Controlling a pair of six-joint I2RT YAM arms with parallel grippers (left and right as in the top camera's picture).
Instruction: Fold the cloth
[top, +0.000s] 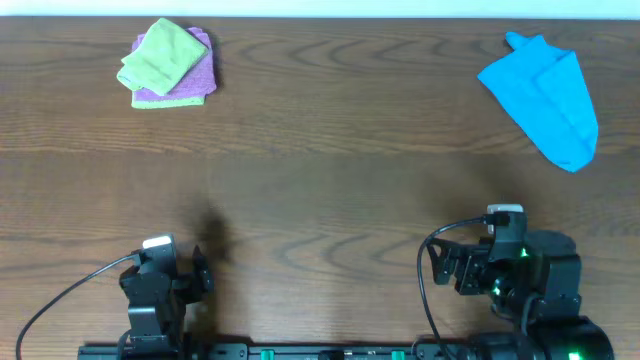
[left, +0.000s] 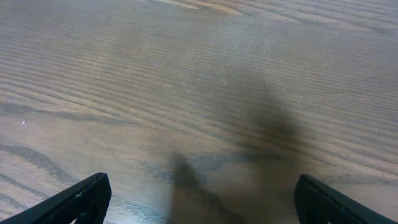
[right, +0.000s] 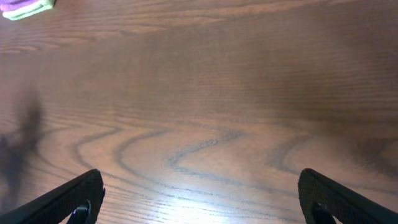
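The cloth (top: 160, 55), light yellow-green and bunched up, lies on top of a purple folded cloth (top: 192, 78) at the table's far left. Both arms sit at the near edge, well away from it. My left gripper (top: 204, 270) is open, and in the left wrist view my left gripper (left: 200, 199) has only bare wood and shadow between its dark fingertips (left: 87, 198). My right gripper (top: 442, 264) is open too; my right gripper (right: 200, 196) holds nothing. A sliver of the cloth pile (right: 25, 7) shows at the top left of the right wrist view.
A bright blue cloth (top: 545, 95) lies crumpled at the far right. The brown wooden table (top: 330, 170) stretches between the cloths and the arms. Cables run from both wrist cameras.
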